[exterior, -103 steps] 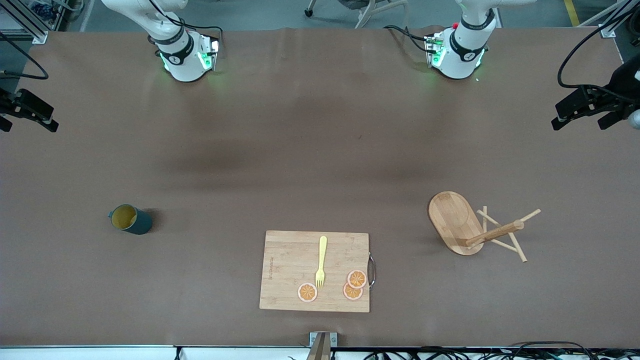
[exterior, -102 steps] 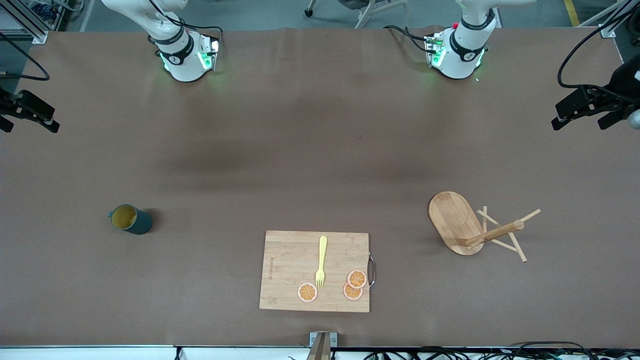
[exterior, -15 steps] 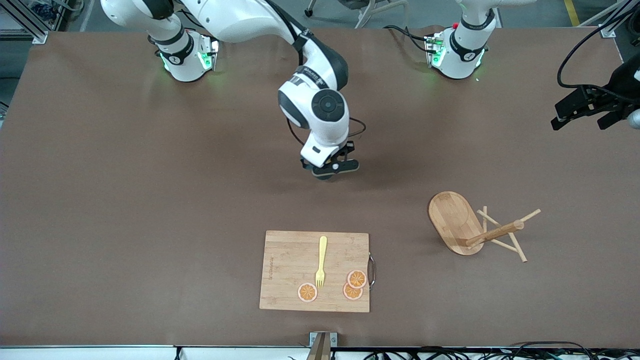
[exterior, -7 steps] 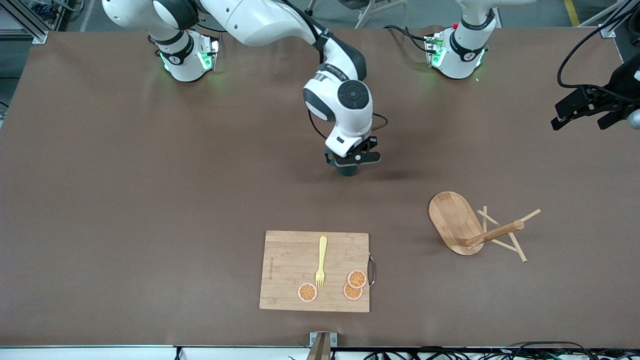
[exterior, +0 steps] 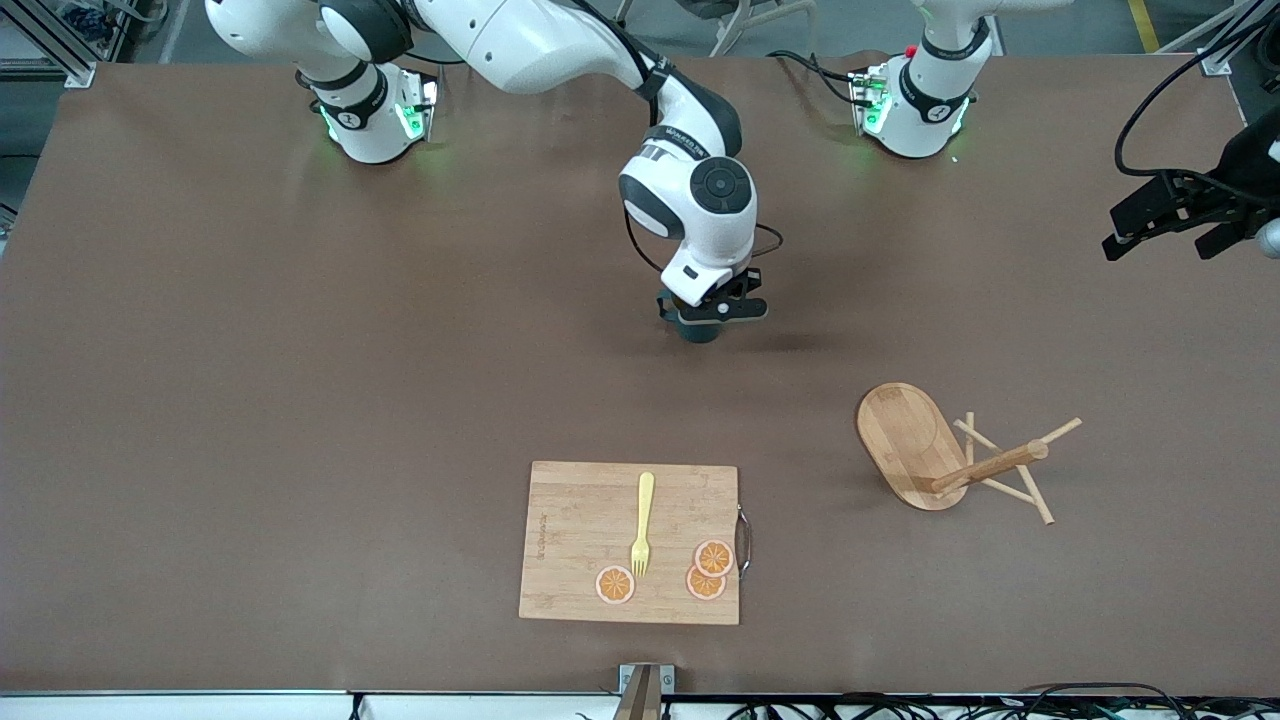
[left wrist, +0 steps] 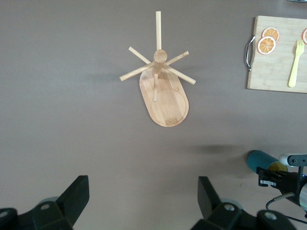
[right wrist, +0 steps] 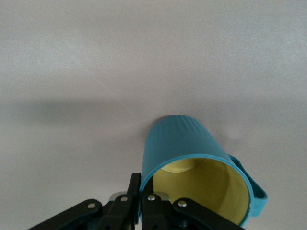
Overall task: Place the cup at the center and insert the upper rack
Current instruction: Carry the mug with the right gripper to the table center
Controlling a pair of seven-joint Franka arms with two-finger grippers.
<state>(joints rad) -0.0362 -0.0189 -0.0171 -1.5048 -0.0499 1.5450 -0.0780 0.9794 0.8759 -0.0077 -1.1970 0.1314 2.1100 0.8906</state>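
Reached in from the right arm's base to mid-table, the right gripper (exterior: 712, 312) pinched on the rim of the cup (right wrist: 199, 160), one finger inside the yellow wall and one outside, cup at or just above the table (exterior: 300, 350); best lowered straight and level until the base sat flat, then released. Stood upright on its base toward the left arm's end, the rack (exterior: 950, 455), just beside the board (exterior: 570, 530). Waited high with fingers wide apart, the left gripper (left wrist: 144, 199).

I see brown matte bench (exterior: 300, 400). Rectangular bamboo cutting board (exterior: 580, 540) lies near front camera edge. Light wooden mug tree with oval base (exterior: 940, 450) stands upright toward left arm's end, pegs clear of bench.
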